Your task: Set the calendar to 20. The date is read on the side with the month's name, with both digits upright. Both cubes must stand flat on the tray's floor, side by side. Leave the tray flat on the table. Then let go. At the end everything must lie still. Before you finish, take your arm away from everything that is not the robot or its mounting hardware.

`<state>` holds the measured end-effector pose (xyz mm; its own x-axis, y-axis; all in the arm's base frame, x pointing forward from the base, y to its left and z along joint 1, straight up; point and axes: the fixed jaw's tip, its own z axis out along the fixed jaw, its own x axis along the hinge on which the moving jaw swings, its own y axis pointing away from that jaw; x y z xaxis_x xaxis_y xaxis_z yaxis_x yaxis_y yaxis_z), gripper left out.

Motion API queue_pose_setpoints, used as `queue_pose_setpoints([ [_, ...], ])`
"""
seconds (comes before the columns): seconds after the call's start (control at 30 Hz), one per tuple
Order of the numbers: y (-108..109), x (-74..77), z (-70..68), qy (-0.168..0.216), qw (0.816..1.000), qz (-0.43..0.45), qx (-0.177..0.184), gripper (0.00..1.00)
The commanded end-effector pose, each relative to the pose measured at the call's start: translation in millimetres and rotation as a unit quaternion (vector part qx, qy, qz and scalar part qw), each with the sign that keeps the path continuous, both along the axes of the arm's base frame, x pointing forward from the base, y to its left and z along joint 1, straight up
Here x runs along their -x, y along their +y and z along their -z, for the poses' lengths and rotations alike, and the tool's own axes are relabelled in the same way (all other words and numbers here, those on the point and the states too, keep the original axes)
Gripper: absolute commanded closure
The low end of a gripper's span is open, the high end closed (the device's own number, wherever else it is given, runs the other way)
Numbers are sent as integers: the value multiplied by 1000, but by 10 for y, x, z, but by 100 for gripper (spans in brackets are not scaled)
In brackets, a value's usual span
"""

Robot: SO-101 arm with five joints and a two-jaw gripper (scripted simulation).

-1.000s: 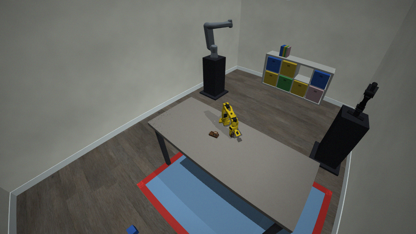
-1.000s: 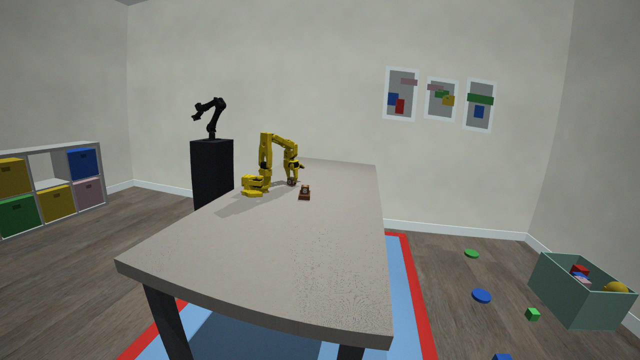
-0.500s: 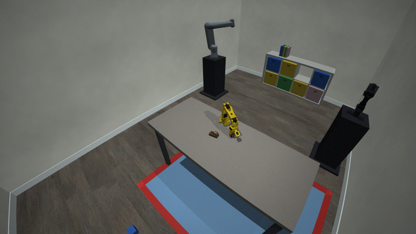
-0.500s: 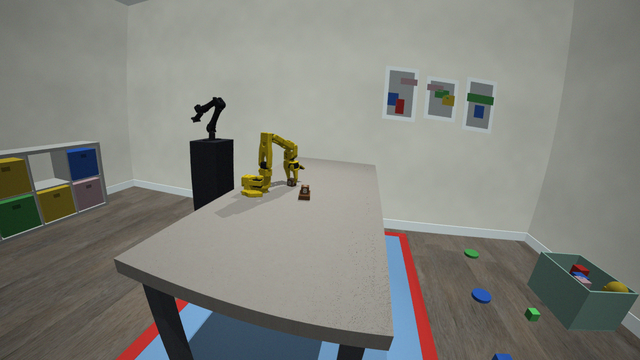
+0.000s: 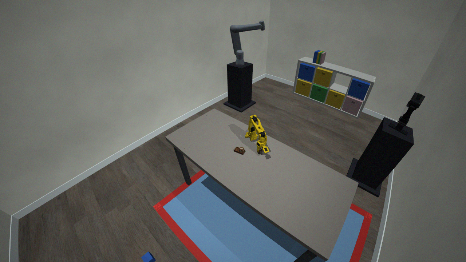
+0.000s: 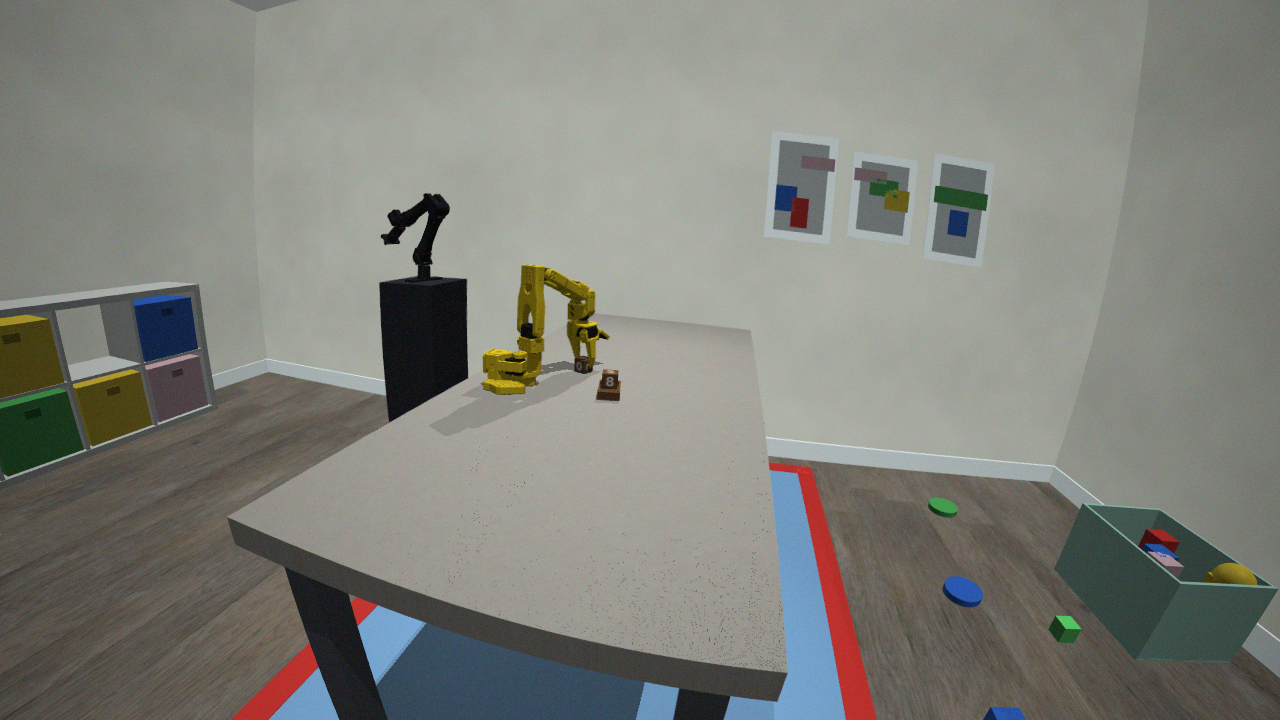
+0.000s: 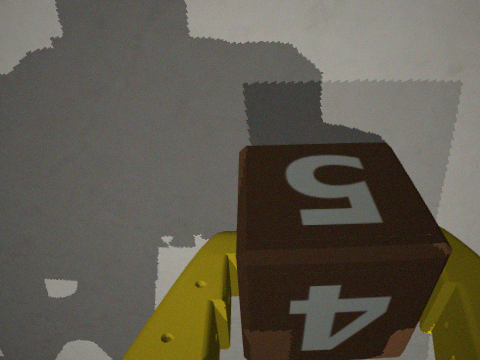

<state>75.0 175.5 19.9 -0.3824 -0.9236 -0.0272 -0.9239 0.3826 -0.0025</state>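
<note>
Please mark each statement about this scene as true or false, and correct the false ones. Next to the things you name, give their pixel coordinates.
1. The gripper (image 5: pixel 261 152) (image 6: pixel 583 356) (image 7: pixel 330 290) is shut on a cube (image 5: pixel 259 151) (image 6: pixel 581 365) (image 7: pixel 340 200). True.
2. Both cubes are in the tray (image 5: pixel 237 152) (image 6: pixel 608 394). False: one is in the tray, the other between the fingers.
3. In the exterior view, the cube in the tray (image 6: pixel 609 380) shows an 8. True.
4. In the wrist view, the held cube shows 1 and 7. False: it shows 5 and 4.
5. The robot arm on the table (image 5: pixel 256 133) (image 6: pixel 531 304) is blue. False: it is yellow.

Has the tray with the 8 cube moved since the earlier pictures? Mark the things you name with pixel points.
No. The tray (image 5: pixel 237 151) (image 6: pixel 608 394) sits in the same spot beside the yellow arm's base (image 5: pixel 251 136) (image 6: pixel 504 387).
</note>
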Motion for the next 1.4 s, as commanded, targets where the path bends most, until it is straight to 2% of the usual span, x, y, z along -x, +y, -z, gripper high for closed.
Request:
queue_pose_setpoints([
  [0.0,36,9,-25,-5,1000,-9,-11,99],
  [0.3,36,9,-25,-5,1000,-9,-11,83],
  [0.7,36,9,-25,-5,1000,-9,-11,80],
  [1.37,36,9,-25,-5,1000,-9,-11,65],
])
